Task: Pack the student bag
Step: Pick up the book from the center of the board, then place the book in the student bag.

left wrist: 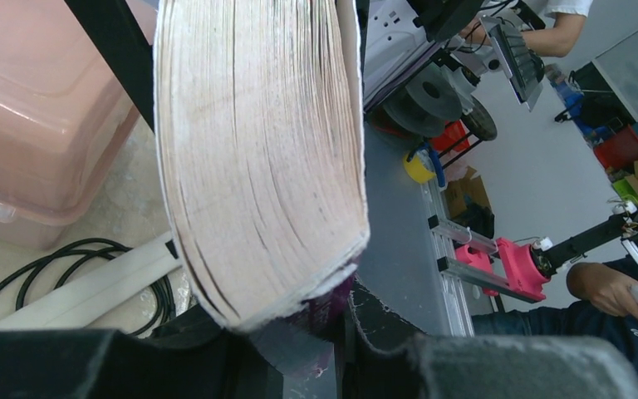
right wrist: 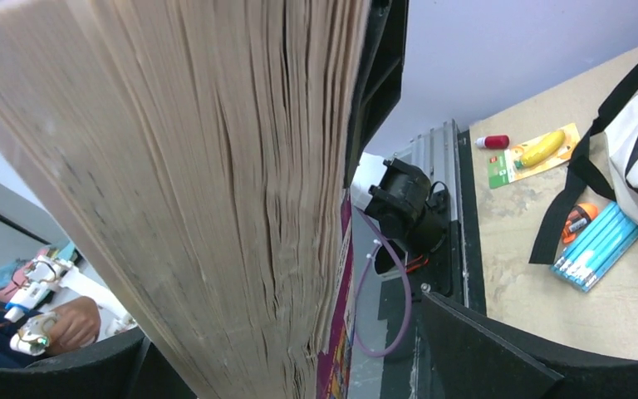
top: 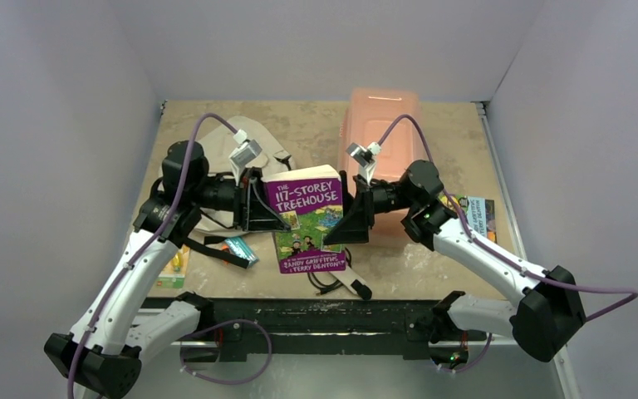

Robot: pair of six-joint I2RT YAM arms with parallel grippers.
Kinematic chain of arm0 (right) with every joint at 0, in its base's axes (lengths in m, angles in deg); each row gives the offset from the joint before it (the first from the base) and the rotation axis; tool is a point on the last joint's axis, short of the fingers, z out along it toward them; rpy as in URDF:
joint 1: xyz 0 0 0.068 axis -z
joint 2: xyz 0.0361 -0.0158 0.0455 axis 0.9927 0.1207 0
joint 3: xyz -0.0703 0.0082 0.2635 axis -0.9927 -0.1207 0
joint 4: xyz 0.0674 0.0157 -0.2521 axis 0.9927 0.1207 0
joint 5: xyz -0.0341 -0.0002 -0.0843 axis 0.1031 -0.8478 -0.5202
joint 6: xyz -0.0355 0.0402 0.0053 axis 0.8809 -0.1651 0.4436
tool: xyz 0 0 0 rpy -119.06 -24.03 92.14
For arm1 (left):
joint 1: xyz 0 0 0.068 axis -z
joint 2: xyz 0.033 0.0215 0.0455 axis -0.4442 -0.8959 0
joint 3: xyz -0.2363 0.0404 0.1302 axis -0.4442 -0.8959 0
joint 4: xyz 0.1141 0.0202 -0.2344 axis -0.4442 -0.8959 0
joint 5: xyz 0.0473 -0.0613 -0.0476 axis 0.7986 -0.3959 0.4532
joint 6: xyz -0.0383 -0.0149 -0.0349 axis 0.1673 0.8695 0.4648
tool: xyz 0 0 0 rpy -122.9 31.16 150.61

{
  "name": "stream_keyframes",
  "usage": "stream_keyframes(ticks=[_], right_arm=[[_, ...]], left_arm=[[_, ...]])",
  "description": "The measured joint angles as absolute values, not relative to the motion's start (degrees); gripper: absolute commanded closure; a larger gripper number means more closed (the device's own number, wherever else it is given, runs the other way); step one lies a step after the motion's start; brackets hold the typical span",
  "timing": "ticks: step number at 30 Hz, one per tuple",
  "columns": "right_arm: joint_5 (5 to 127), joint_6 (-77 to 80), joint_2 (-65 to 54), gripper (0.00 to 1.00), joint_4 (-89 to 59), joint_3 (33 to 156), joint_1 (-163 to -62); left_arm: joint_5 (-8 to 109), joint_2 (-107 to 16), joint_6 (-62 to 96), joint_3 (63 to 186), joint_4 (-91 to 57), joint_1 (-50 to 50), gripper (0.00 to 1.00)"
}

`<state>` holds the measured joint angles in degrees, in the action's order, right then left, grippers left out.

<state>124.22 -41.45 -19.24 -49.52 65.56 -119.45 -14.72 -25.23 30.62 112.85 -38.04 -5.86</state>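
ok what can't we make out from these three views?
- student bag: in the top view the left arm covers most of it and the opening is unseen. The right wrist view cuts it off at the frame edge.
- right gripper: can't tell whether its fingers touch the book, since the pages fill the wrist view.
- colourful packet: in the top view the print is too small and the right arm overlaps it.
- Left wrist view: the bag's body is out of frame.

Book (top: 307, 218): purple cover, pale lettering, green cartoon panel; page edges tan, streaked brown.
Box (top: 382, 125): translucent pink.
Student bag (top: 257, 133): cream, with black straps.
Desk (top: 316, 133): mottled beige.
Pencils (right wrist: 596, 247): light blue.
Card (right wrist: 532, 158): green end, yellow banana.
Arm cable (top: 590, 288): purple.
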Motion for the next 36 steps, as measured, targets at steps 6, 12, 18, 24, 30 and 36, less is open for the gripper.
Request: stream_keyframes(ticks=[6,12,18,24,30,36], right_arm=[[123.9,-42.4,-19.2,0.28,-50.2,65.8,-119.5],[123.6,-47.8,-18.1,0.91,-57.9,65.7,-121.3],[121.6,-48.2,-17.0,1.00,-57.7,65.4,-121.1],[104.0,-45.1,-21.4,1.00,-36.5,66.2,-112.5],[86.6,-41.0,-22.0,1.00,-19.6,74.0,-111.0],[78.8,-40.3,-23.3,1.00,-14.4,76.4,-111.2]], left_arm=[[-14.4,-24.9,28.7,112.8,-41.4,-5.4,1.00],[-12.8,-24.3,28.8,112.8,-41.6,-5.0,1.00],[-6.2,-24.0,28.7,115.4,-48.5,-5.4,0.38],[31.0,-22.2,24.4,117.6,-55.8,-7.6,0.02],[50.0,-30.5,16.1,116.5,-56.5,-5.9,0.00],[62.7,-51.4,6.7,119.1,-54.5,-0.5,0.00]])
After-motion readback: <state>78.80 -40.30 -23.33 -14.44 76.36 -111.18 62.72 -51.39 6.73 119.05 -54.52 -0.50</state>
